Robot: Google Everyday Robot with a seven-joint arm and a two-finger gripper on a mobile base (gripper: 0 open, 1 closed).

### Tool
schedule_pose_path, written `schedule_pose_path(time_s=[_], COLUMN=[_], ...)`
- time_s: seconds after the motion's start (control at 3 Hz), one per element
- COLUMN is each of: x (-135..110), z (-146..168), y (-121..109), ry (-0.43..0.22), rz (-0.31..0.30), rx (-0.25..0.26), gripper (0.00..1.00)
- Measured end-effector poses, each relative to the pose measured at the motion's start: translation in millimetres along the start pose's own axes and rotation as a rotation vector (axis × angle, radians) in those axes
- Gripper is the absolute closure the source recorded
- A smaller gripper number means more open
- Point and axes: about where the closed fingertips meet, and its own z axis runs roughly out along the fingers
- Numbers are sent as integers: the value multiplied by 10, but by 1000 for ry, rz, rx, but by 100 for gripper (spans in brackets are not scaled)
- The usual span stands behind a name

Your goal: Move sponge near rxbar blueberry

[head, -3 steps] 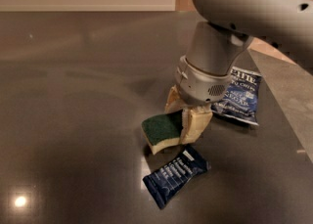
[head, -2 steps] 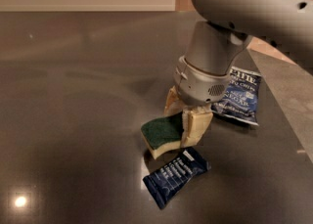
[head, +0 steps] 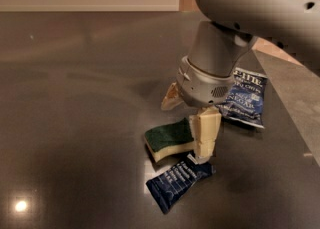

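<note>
The sponge (head: 169, 139), dark green on top with a pale yellow base, lies on the dark table just above the rxbar blueberry (head: 179, 184), a slim navy wrapper with white text. The two almost touch. My gripper (head: 186, 130) hangs right over the sponge's right end and is open. One cream finger (head: 206, 133) stands against the sponge's right side, with its tip near the bar's upper end. The other finger (head: 171, 98) is behind the sponge, apart from it. The sponge rests on the table.
A larger blue chip bag (head: 245, 98) with white lettering lies to the right, behind the arm. The table's right edge (head: 295, 118) runs diagonally past the bag. A pale wall stands at the back.
The gripper has opened wide, and the sponge has stayed in place. The bar and chip bag have not moved.
</note>
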Motion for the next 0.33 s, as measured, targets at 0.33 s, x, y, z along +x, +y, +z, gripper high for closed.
schedule_pose_path(time_s=[0.33], x=[0], z=[0], y=[0], ry=[0], rz=[0], rx=[0], gripper=[0])
